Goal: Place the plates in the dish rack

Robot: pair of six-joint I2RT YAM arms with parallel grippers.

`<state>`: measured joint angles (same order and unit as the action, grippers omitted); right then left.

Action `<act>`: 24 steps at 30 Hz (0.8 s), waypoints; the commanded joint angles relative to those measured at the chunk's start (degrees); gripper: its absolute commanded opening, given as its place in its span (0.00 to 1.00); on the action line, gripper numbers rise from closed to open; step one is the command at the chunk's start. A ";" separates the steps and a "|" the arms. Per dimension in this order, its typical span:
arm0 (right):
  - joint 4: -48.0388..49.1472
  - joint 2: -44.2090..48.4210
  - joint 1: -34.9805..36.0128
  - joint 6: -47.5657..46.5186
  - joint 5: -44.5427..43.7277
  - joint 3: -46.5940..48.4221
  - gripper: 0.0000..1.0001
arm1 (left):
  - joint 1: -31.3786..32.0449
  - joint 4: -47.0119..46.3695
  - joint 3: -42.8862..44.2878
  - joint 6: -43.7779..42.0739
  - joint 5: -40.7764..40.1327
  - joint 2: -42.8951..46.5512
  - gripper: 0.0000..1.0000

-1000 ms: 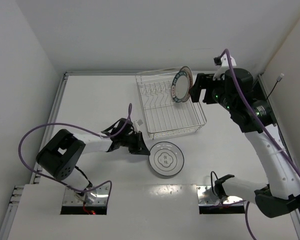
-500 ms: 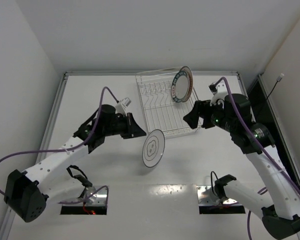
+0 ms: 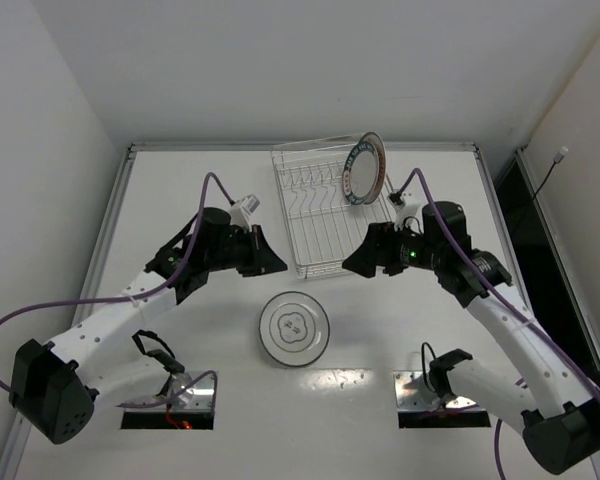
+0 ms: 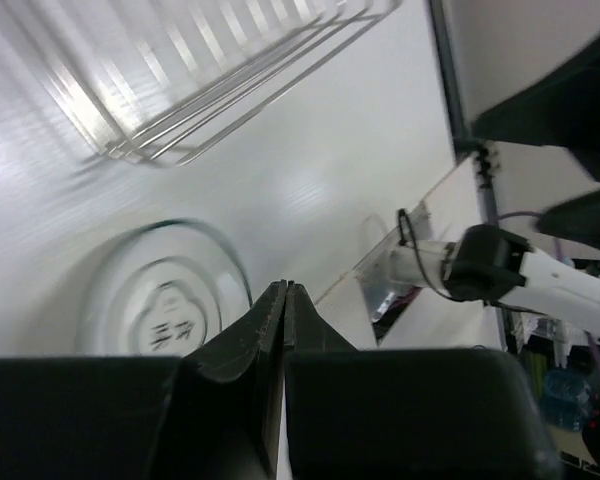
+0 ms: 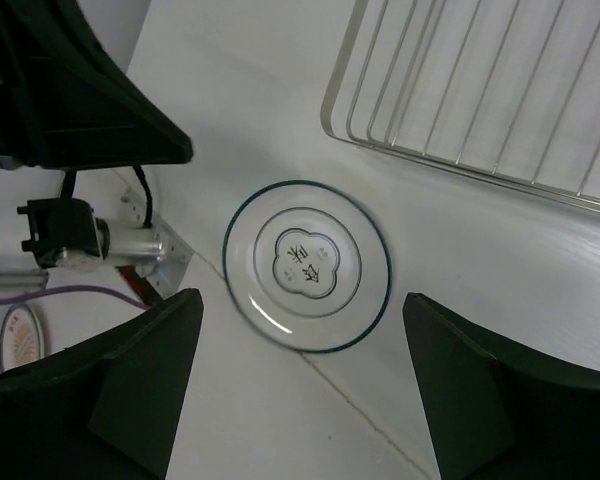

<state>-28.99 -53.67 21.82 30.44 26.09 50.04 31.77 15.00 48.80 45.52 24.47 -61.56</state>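
White tabletop, seen from above. The ringed plate (image 3: 294, 329) lies flat at 7 o'clock from the dish rack (image 3: 330, 235), apart from both arms. The lettered plate (image 3: 365, 168) stands upright at the rack's 1 o'clock corner. My left gripper (image 3: 278, 267) hangs pressed together and empty off the rack's near left corner. The right gripper (image 3: 352, 266) sits spread off the near right corner.

From the left wrist, the left gripper (image 4: 283, 292) has its fingers tight against each other with nothing between. The ringed plate (image 4: 165, 300) is a blur at 9 o'clock from the tips, and the dish rack (image 4: 210, 90) is up at 11.

From the right wrist, the right gripper (image 5: 300, 300) is wide, looking at a slant down on the ringed plate (image 5: 307, 265). The dish rack (image 5: 480, 90) is at 1 o'clock.

A flat plate gives little to bite, I judge. So I would bring the right claw low onto the rim, work one finger under the edge and close well in from the lip. Then I would tip the plate upright before lowering it between prongs, clear of the lettered plate.

Half a second back, the ringed plate was tilted off the table beside the left claw. Now it is down flat, nearer the bases. The right arm has swung from the rack's far end to its near edge.
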 commanded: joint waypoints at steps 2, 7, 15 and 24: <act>-0.18 -2.84 0.41 -1.86 4.59 1.90 0.73 | -0.92 5.55 -4.66 0.53 -5.56 -0.23 0.00; 4.64 -3.54 4.97 5.06 9.07 -5.20 0.08 | -1.53 -0.22 -15.38 9.31 -2.16 -0.23 0.00; -0.78 -14.96 25.17 15.09 -7.94 0.12 0.00 | 1.97 -0.94 -17.07 12.40 -0.56 -9.70 0.00; -12.57 -31.83 30.29 14.57 -14.12 10.50 0.00 | 3.21 -0.94 -16.01 14.34 -1.71 -14.82 0.00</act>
<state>-36.71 -81.54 50.83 44.66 15.90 56.23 34.22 15.07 30.76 58.19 22.70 -75.81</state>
